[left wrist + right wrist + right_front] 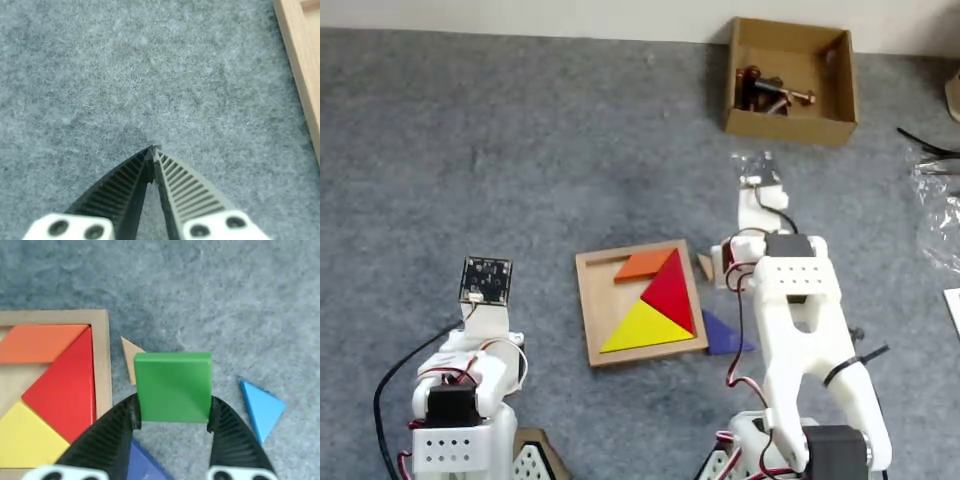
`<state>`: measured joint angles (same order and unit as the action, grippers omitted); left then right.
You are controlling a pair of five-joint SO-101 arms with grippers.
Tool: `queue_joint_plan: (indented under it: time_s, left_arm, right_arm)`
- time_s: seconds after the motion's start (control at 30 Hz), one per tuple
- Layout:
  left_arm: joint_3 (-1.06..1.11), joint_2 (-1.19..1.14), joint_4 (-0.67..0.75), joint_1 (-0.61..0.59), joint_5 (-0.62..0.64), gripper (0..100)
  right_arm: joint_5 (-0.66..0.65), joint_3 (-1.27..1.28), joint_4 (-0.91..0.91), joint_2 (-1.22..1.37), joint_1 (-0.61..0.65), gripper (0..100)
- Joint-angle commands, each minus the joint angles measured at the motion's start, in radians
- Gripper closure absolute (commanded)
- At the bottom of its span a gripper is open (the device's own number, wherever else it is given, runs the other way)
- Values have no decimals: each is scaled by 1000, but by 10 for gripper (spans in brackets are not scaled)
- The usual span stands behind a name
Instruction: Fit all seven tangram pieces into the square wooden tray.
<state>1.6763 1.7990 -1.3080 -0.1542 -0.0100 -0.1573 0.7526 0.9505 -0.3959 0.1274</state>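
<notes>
The square wooden tray [588,310] lies mid-table and holds an orange piece [644,265], a red triangle [670,290] and a yellow triangle [642,328]. My right gripper [172,407] is shut on a green square [172,385], just off the tray's right rim [102,360]. Around it on the carpet lie a tan triangle [130,357], a light blue triangle [262,409] and a dark blue piece [142,465], which also shows in the high view [725,335]. My left gripper [152,150] is shut on nothing, over bare carpet left of the tray's edge [300,65].
A cardboard box [790,118] with metal odds and ends stands at the back right. Clear plastic bags [940,225] and a black cable lie at the right edge. The right arm [800,330] covers the carpet beside the tray. Open carpet lies left of and behind the tray.
</notes>
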Motion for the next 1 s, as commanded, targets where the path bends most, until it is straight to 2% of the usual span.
queue_joint_plan:
  time_s: [0.0, 0.1, 0.27, 0.47, 0.6, 0.77, 0.97]
  left_arm:
    - [21, -2, -5, -10, 5, 994]
    - [21, -2, -5, -10, 5, 994]
    - [21, -2, -5, -10, 5, 994]
    - [21, -2, -5, -10, 5, 994]
    - [21, -2, -5, -10, 5, 994]
    - [21, -2, -5, -10, 5, 994]
    - [21, -2, -5, -10, 5, 994]
  right_arm:
    - [8, -2, -27, -38, -45, 853]
    - [8, -4, -5, -47, -111, 853]
    - [5, -13, 157, -47, -147, 853]
    - [3, -173, 374, -48, -105, 853]
    - [5, -291, 476, -48, -19, 853]
    - [8, -343, 479, -36, 119, 853]
    - [3, -246, 340, -38, 203, 853]
